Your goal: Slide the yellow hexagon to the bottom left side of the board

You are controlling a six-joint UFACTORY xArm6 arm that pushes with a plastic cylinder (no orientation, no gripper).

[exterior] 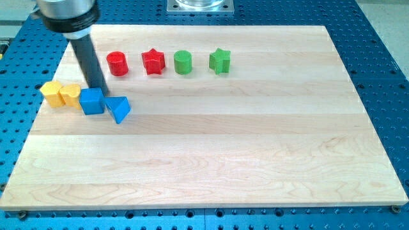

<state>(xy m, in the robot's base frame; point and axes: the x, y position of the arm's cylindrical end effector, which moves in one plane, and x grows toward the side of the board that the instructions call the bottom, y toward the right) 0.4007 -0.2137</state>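
Two yellow blocks sit side by side at the view's left edge of the wooden board [211, 160]. The left one looks like the yellow hexagon [52, 94]. The shape of the second yellow block [70, 94], touching its right side, is unclear. A blue cube [92, 101] touches that second yellow block on its right. My tip [100, 87] is at the cube's upper right edge, toward the view's top, about a block and a half to the right of the hexagon. The rod slants up to the view's top left.
A blue triangle [119, 108] lies just right of the blue cube. A row stands nearer the view's top: a red cylinder [117, 63], a red star [153, 62], a green cylinder [183, 62] and a green star [220, 61]. A blue perforated table surrounds the board.
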